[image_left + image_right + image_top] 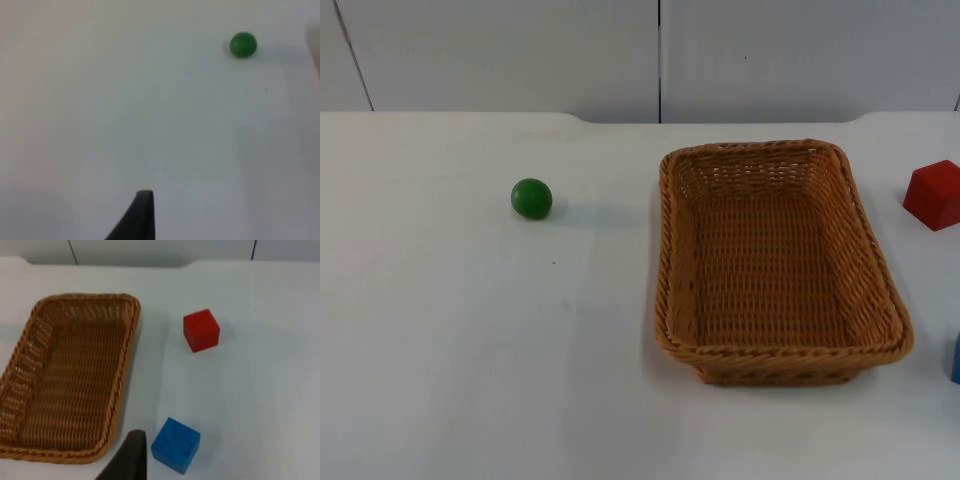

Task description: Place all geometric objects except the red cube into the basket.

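A green ball (531, 198) rests on the white table left of centre, and I also see the ball (243, 44) well ahead of my left gripper (141, 217). The empty wicker basket (780, 352) stands right of centre. A red cube (934, 194) lies to the right of the basket, near the picture's edge. A blue cube (956, 358) is cut off at the right edge, nearer the front. In the right wrist view my right gripper (127, 457) hangs just beside the blue cube (175, 444), with the basket (127, 355) and the red cube (201, 330) beyond it.
The grey partition wall (640, 55) closes off the far edge of the table. Bare white table top (470, 350) stretches left of the basket and in front of the ball.
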{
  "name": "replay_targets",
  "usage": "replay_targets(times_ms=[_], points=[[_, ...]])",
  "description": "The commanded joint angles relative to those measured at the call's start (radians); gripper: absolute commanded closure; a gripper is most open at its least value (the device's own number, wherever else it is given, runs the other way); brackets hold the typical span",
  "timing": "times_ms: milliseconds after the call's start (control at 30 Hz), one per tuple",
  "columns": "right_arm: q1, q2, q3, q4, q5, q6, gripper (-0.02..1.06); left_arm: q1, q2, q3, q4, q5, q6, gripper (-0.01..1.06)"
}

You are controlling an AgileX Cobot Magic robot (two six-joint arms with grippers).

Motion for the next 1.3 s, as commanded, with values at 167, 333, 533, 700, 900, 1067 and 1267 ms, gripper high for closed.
replay_targets(times_ms=[167,333,533,700,900,1067,1267], points=[[-0.007,0.211,-0.010,0.000,-0.041,-0.002,-0.01,0.002,0.206,-0.006,-0.012,-0.042,0.000,0.00],[-0.007,0.284,-0.010,0.000,-0.039,-0.009,-0.01,0.002,0.289,-0.006,-0.014,-0.056,0.007,0.00],[-0.007,0.297,-0.010,-0.002,-0.039,-0.011,-0.01,0.002,0.332,-0.006,-0.024,-0.076,0.018,0.00],[-0.007,0.297,-0.010,0.002,-0.033,-0.027,-0.01,0.002,0.392,-0.021,-0.055,-0.136,0.059,0.00],[-0.007,0.297,-0.010,0.002,-0.028,-0.033,-0.01,-0.002,0.537,-0.124,-0.094,-0.143,0.117,0.01],[-0.007,0.297,-0.010,-0.005,-0.028,-0.033,-0.01,-0.073,0.789,-0.295,-0.092,-0.195,0.136,0.14],[-0.007,0.297,-0.010,-0.005,-0.028,-0.033,-0.01,-0.153,1.059,-0.512,-0.092,-0.197,0.180,0.14]])
